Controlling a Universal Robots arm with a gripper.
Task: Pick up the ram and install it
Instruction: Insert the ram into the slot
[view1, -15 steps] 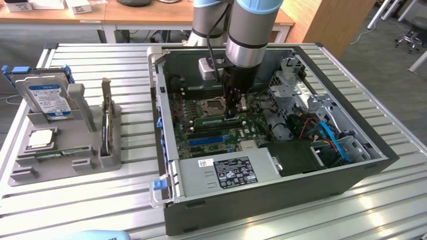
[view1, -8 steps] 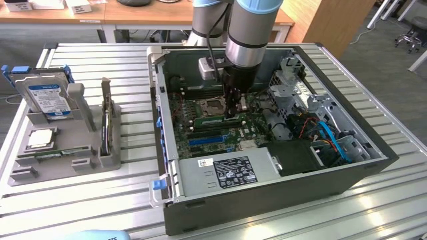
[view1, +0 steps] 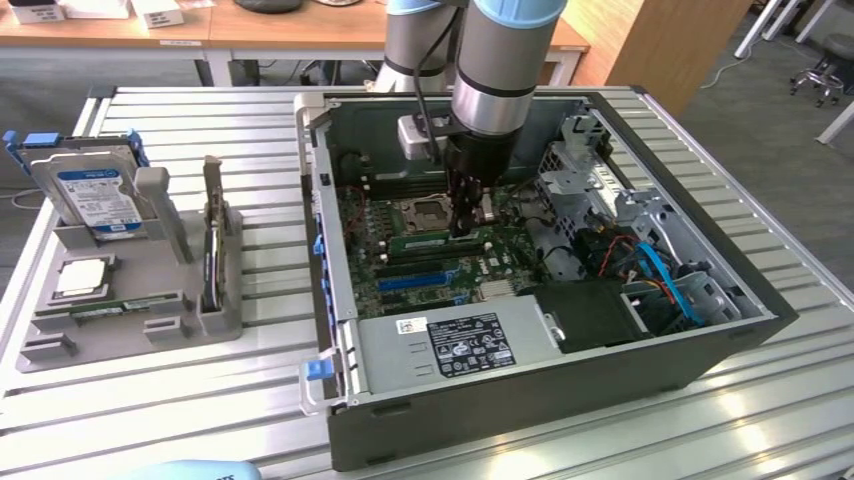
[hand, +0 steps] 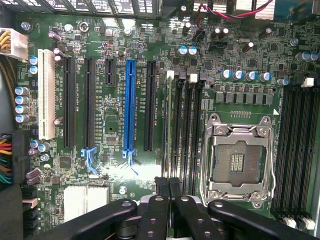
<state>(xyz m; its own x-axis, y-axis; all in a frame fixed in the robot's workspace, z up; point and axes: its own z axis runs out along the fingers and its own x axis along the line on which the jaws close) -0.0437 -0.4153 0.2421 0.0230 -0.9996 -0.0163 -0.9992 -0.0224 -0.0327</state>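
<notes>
My gripper (view1: 463, 232) reaches down into the open computer case, onto the motherboard (view1: 441, 265) just beside the empty processor socket (view1: 424, 212). The jaws are shut on the ram (view1: 420, 240), a thin green stick standing on edge along a memory slot. In the wrist view the ram (hand: 167, 130) is edge-on, a narrow pale line running away from my gripper (hand: 168, 181) between the black slots and next to the socket (hand: 237, 160). How deep it sits in the slot cannot be told.
On the exterior view's left, a grey tray (view1: 80, 340) carries a hard drive (view1: 94, 195), a square silver chip (view1: 83, 277) and another green stick (view1: 127, 305). The case walls (view1: 534, 400), drive cage (view1: 587, 170) and cables (view1: 654, 270) crowd the board. A blue slot (hand: 130, 105) lies nearby.
</notes>
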